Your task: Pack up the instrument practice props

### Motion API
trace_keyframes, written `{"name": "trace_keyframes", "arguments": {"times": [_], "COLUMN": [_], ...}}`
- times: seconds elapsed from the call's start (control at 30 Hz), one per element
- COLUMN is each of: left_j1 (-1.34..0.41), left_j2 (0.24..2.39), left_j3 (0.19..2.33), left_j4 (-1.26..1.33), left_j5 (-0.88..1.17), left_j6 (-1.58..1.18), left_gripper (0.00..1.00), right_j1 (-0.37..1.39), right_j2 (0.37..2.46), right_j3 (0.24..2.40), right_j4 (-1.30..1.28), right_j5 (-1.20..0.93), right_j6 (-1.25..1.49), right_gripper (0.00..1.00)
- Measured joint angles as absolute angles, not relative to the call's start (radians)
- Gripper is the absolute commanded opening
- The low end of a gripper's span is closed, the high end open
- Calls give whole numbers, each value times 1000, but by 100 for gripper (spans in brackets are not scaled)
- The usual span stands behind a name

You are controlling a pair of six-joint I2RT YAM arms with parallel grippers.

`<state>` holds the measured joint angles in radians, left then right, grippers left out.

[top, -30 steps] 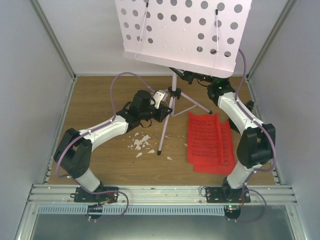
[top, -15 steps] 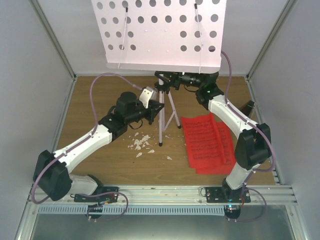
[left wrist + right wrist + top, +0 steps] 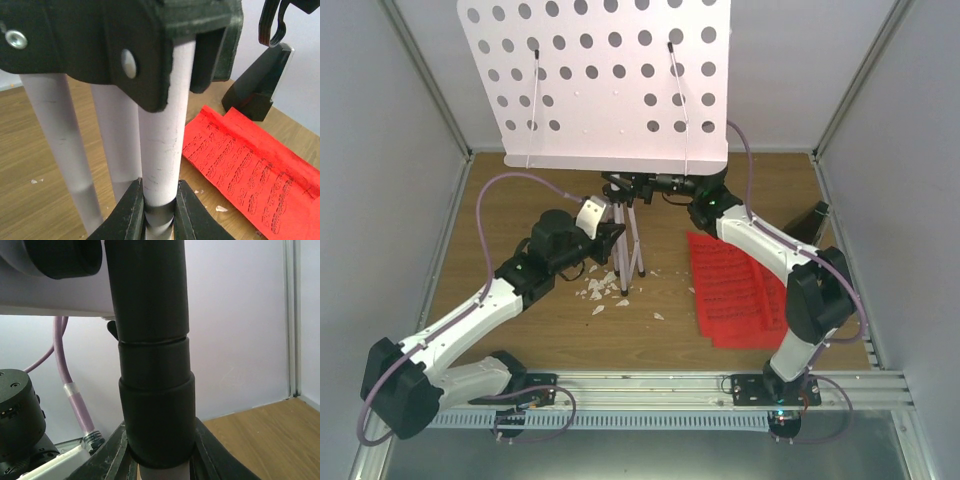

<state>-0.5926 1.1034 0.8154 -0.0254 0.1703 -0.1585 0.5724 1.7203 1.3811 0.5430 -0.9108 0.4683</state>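
The white music stand (image 3: 610, 80) stands upright at mid-table, its hole-dotted tray toward the back and its thin legs (image 3: 628, 245) folded close together. My left gripper (image 3: 613, 232) is shut on one white leg (image 3: 162, 150), low under the black leg hub (image 3: 125, 45). My right gripper (image 3: 632, 186) is shut on the stand's black collar (image 3: 155, 405) just under the tray. The red music sheets (image 3: 738, 290) lie flat on the table at the right, also in the left wrist view (image 3: 250, 160). The black metronome (image 3: 810, 222) stands at the far right, also in the left wrist view (image 3: 260, 82).
Small white crumbs (image 3: 602, 290) lie on the wooden table (image 3: 520, 210) near the stand's feet. Grey walls close in the left, right and back. A metal rail (image 3: 640, 385) runs along the near edge.
The stand has moved to the left with both grippers on it. Its legs have come together from spread to nearly closed. The left arm has stretched out further left.
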Motion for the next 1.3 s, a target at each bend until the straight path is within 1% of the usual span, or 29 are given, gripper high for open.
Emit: {"name": "trace_keyframes", "arguments": {"times": [0.4, 0.6, 0.8, 1.0, 1.3], "left_j1": [-594, -593, -593, -593, -582], "left_j2": [1038, 1000, 973, 913, 895], "left_j3": [775, 788, 831, 831, 796], "left_j4": [-43, -117, -263, -373, -438], "left_j5": [185, 239, 306, 341, 367], "left_j6": [-127, -167, -234, -311, -422], "left_gripper": [0, 0, 0, 0, 0], "right_j1": [609, 630, 656, 673, 671], "right_j2": [1652, 1623, 1590, 1583, 1626], "right_j3": [1261, 1235, 1185, 1121, 1024], "right_j4": [647, 622, 577, 567, 582], "right_j5": [-825, -764, -666, -586, -524], "right_j6": [479, 536, 640, 766, 960], "right_gripper": [0, 1, 0, 1, 1]}}
